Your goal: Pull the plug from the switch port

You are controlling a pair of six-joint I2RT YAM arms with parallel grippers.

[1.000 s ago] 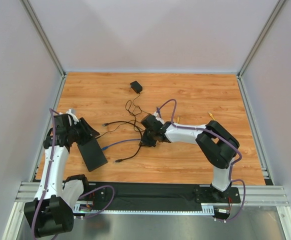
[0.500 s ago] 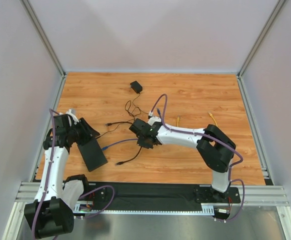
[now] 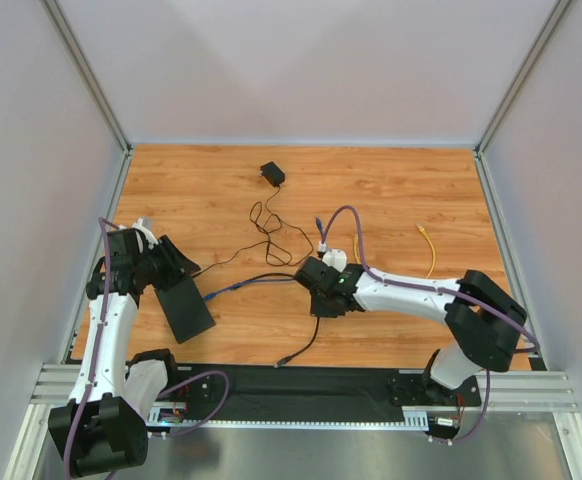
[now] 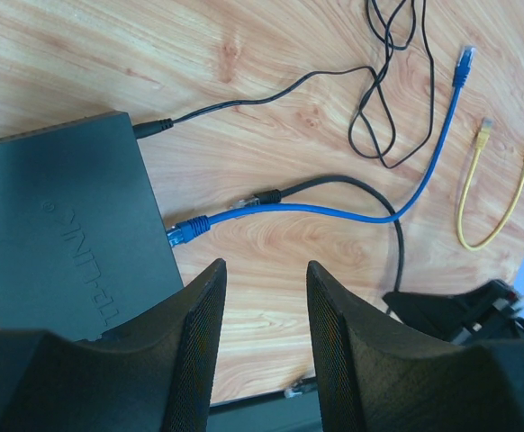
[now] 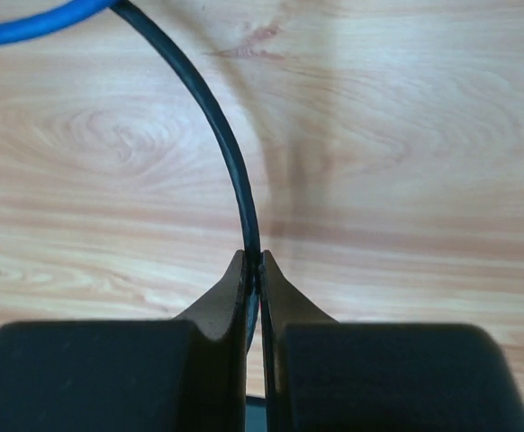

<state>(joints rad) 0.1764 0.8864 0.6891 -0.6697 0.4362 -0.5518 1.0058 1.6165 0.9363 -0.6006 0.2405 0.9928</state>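
The switch (image 3: pixel 187 308) is a flat black box at the left; it also shows in the left wrist view (image 4: pixel 55 225). A blue plug (image 4: pixel 185 229) sits at its socket edge, with its blue cable (image 3: pixel 256 283) running right. A thin black lead (image 4: pixel 244 99) enters the switch's far corner. My left gripper (image 3: pixel 174 268) is open and empty just beside the switch, near the blue plug (image 3: pixel 211 295). My right gripper (image 3: pixel 320 301) is shut on a thick black cable (image 5: pixel 226 153). That cable's plug end (image 4: pixel 255 196) lies loose on the wood, apart from the switch.
A small black adapter block (image 3: pixel 272 173) lies at the back on its looped thin lead. A short yellow cable (image 3: pixel 429 248) lies at the right. The black cable's other end (image 3: pixel 282 360) reaches the black front strip (image 3: pixel 351 385).
My right gripper has moved right and toward the near edge, dragging the black cable; its loose end slid to the front strip. The left arm and switch have not moved.
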